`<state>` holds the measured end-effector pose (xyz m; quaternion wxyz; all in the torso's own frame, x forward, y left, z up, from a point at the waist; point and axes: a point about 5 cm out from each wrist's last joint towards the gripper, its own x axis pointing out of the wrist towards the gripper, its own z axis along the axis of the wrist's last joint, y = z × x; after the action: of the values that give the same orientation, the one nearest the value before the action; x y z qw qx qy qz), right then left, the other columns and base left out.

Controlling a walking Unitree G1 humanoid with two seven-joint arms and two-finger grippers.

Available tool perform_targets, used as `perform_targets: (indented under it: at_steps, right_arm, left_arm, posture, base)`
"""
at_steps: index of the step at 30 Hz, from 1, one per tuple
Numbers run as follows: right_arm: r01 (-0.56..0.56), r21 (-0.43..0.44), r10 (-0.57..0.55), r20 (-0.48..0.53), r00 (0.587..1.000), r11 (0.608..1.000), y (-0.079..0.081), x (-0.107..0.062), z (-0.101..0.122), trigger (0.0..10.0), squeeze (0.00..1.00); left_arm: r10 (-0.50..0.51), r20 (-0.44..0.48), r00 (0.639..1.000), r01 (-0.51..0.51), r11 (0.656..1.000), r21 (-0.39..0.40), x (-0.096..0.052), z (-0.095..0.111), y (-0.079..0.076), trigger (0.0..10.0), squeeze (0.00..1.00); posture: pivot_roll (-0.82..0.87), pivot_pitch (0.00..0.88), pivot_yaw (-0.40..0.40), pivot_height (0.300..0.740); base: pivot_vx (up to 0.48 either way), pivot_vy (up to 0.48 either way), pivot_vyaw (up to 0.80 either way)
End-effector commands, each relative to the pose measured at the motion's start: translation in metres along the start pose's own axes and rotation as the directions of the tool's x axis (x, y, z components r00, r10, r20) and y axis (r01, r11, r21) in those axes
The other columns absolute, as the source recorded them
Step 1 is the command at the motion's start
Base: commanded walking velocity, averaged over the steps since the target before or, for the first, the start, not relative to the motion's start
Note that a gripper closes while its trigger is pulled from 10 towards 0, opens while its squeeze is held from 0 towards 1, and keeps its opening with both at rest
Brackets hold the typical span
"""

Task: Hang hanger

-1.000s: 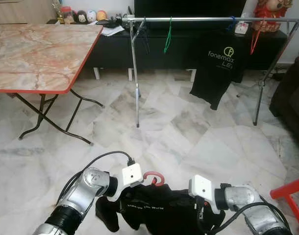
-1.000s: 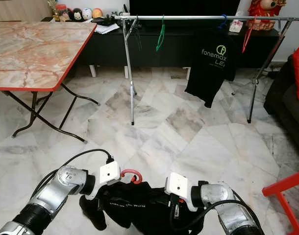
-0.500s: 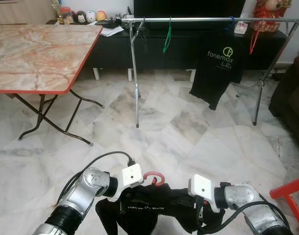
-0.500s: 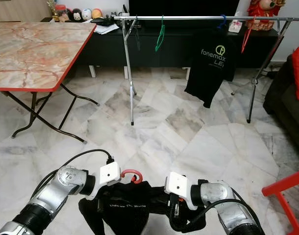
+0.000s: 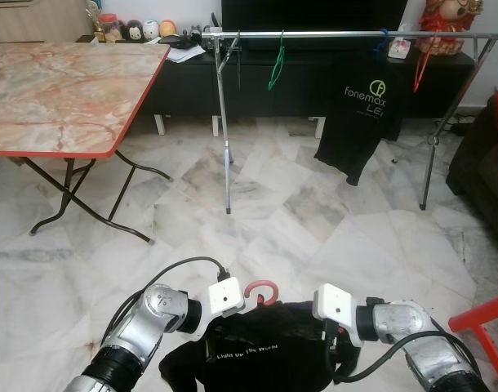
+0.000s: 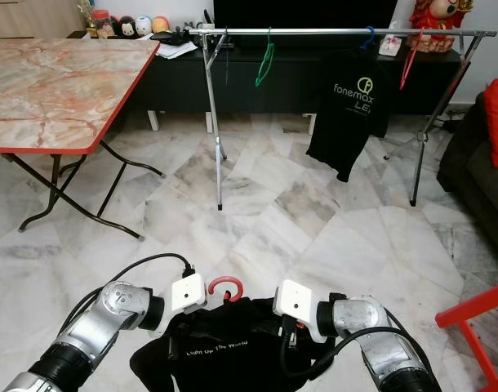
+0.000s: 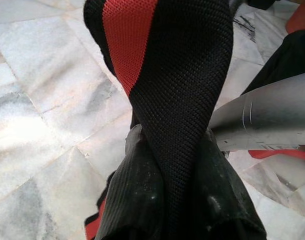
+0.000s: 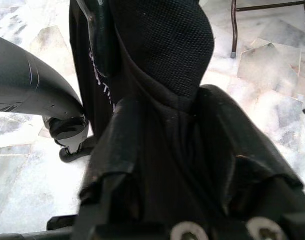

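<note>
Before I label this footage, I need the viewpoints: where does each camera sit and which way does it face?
Left and right eye views: on the head, looking forward and down at the clothes rail; both silver arms show.
Left wrist view: along the left gripper, shut on the black shirt.
Right wrist view: along the right gripper, shut on that shirt.
All share the shirt on its red hanger.

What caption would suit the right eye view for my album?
Both grippers hold a black printed T-shirt on a red-hooked hanger, facing a silver clothes rail across the marble floor.
</note>
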<state>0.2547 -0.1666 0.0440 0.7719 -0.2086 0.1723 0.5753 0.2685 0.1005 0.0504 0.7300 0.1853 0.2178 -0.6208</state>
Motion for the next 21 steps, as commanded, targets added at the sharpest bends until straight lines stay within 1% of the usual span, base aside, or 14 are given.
perform_targets:
  at_steps: [1,6,9,10,11,12,13,14,18,19,20,21]
  right_arm:
    - [-0.002,-0.009,0.002,-0.005,1.000,1.000,-0.002,-0.002,0.001,10.0,1.00]
    - [0.016,-0.014,-0.016,-0.028,0.999,1.000,-0.006,-0.008,-0.003,10.0,1.00]
    - [0.091,-0.062,-0.097,-0.102,0.990,0.994,-0.013,-0.014,-0.009,10.0,1.00]
    - [0.116,-0.080,-0.126,-0.125,0.984,0.990,-0.015,-0.016,-0.012,10.0,0.98]
    - [0.120,-0.084,-0.131,-0.129,0.983,0.989,-0.016,-0.017,-0.012,10.0,0.98]
    - [0.130,-0.086,-0.140,-0.134,0.981,0.988,-0.017,-0.019,-0.013,10.0,0.76]
    - [0.147,-0.089,-0.158,-0.138,0.978,0.985,-0.019,-0.020,-0.014,10.0,0.48]
    - [0.191,-0.095,-0.204,-0.152,0.967,0.977,-0.024,-0.026,-0.015,10.0,0.00]
    - [0.214,-0.097,-0.228,-0.178,0.957,0.972,-0.027,-0.035,-0.020,10.0,0.00]
    - [0.215,-0.102,-0.231,-0.202,0.952,0.971,-0.027,-0.037,-0.023,10.0,0.00]
    - [0.215,-0.102,-0.231,-0.202,0.952,0.971,-0.027,-0.037,-0.023,10.0,0.00]
    - [0.197,-0.120,-0.222,-0.259,0.940,0.973,-0.024,-0.042,-0.032,10.0,0.00]
  left_arm:
    - [0.026,0.024,0.999,-0.026,1.000,0.003,-0.004,0.005,0.005,0.0,0.00]
    - [0.047,-0.012,0.999,-0.047,0.999,0.017,-0.006,-0.001,0.007,0.0,0.00]
    - [0.069,-0.038,0.997,-0.068,0.997,0.028,-0.012,-0.005,0.011,0.0,0.00]
    - [0.072,-0.045,0.996,-0.071,0.997,0.030,-0.014,-0.006,0.012,0.0,0.00]
    - [0.073,-0.046,0.996,-0.071,0.997,0.030,-0.015,-0.007,0.012,0.0,0.00]
    - [0.074,-0.049,0.996,-0.073,0.997,0.029,-0.016,-0.007,0.012,0.0,0.00]
    - [0.076,-0.051,0.996,-0.075,0.997,0.028,-0.018,-0.008,0.013,0.0,0.00]
    - [0.078,-0.052,0.996,-0.077,0.997,0.026,-0.023,-0.010,0.014,0.0,0.00]
    - [0.077,-0.056,0.995,-0.076,0.997,0.016,-0.032,-0.012,0.016,0.0,0.00]
    - [0.080,-0.050,0.996,-0.079,0.997,0.010,-0.036,-0.011,0.017,0.0,0.00]
    - [0.080,-0.050,0.996,-0.079,0.997,0.010,-0.036,-0.011,0.017,0.0,0.00]
    - [0.081,-0.031,0.996,-0.081,0.997,-0.002,-0.042,-0.009,0.020,0.0,0.00]
  posture:
    - [-0.11,0.000,-0.041,0.740]
    - [-0.11,0.000,-0.041,0.740]
    - [-0.12,0.000,-0.040,0.740]
    - [-0.12,0.000,-0.039,0.740]
    - [-0.12,0.000,-0.039,0.740]
    - [-0.12,0.000,-0.038,0.740]
    - [-0.12,0.000,-0.038,0.740]
    - [-0.12,0.000,-0.038,0.740]
    - [-0.12,0.000,-0.038,0.740]
    - [-0.12,0.000,-0.038,0.740]
    - [-0.12,0.000,-0.038,0.740]
    - [-0.12,0.000,-0.039,0.740]
  base:
    - [0.000,0.000,0.00]
    - [0.000,0.000,0.00]
    - [0.000,0.000,0.00]
    - [0.000,0.000,0.00]
    - [0.000,0.000,0.00]
    - [0.000,0.000,0.00]
    - [0.000,0.000,0.00]
    - [0.000,0.000,0.00]
    - [0.000,0.000,0.00]
    - [0.000,0.000,0.00]
    - [0.000,0.000,0.00]
    - [0.000,0.000,0.00]
